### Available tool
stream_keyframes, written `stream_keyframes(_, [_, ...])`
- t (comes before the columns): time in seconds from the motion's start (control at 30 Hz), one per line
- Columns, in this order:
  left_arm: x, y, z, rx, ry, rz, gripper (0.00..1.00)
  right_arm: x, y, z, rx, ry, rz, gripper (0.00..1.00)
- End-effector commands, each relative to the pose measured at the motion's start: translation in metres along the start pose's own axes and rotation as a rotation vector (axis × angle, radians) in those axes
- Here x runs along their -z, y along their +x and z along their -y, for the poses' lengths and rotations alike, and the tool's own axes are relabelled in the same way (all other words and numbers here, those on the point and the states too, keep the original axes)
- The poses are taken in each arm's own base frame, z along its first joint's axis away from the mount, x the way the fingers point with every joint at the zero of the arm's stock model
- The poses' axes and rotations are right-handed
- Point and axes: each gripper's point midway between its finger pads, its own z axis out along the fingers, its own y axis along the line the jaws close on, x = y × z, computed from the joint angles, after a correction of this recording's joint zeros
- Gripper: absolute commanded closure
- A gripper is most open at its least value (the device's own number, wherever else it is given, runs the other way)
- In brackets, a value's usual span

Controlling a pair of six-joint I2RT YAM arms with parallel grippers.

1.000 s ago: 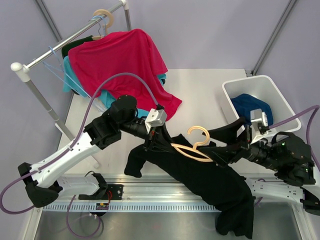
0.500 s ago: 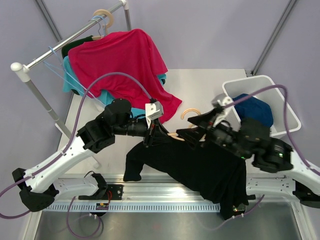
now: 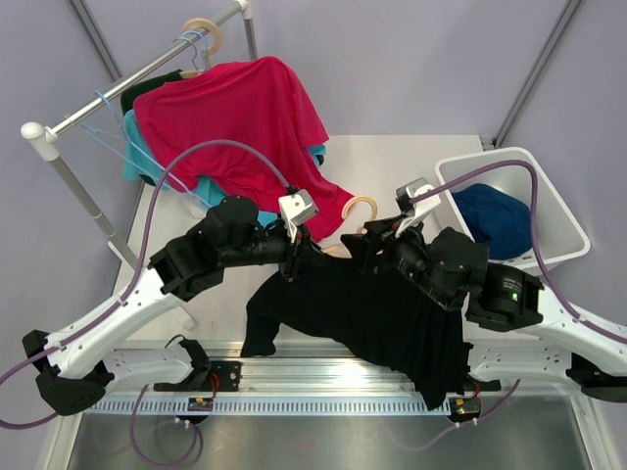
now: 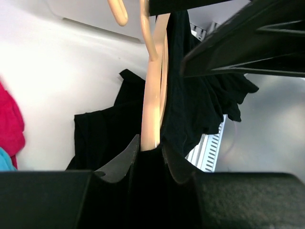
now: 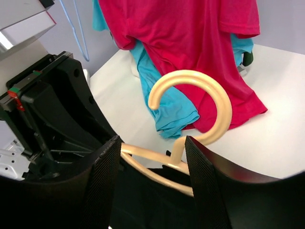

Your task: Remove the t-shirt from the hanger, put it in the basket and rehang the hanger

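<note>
Hanger [image 5: 177, 151] (t-shirt [image 3: 372, 313] on it) — straddled by right gripper [image 5: 152, 143].

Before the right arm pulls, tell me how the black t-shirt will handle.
Likely floppy: the black t-shirt sags in folds below the wooden hanger. Probably light: the left gripper alone holds both up. It may catch rather than slide: cloth bunches around the hanger.
</note>
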Motion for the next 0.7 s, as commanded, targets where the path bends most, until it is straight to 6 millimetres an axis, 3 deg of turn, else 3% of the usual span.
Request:
stream_keyframes(0.0, [0.012,-0.044,0.000,-0.032,-0.044,0.169,1.00,0.014,-0.027,0.001,-0.067,-0.020,0.075,0.38])
stream_keyframes(0.17, [0.015,-0.049,0.003,-0.019,-0.034,0.182,1.00,0.022,-0.030,0.013,-0.084,0.023,0.079,0.40])
stream_keyframes(0.67, [0.012,-0.066,0.025,0.012,0.084,0.247,1.00,-0.013,-0.014,0.016,-0.057,0.153,0.067,0.50])
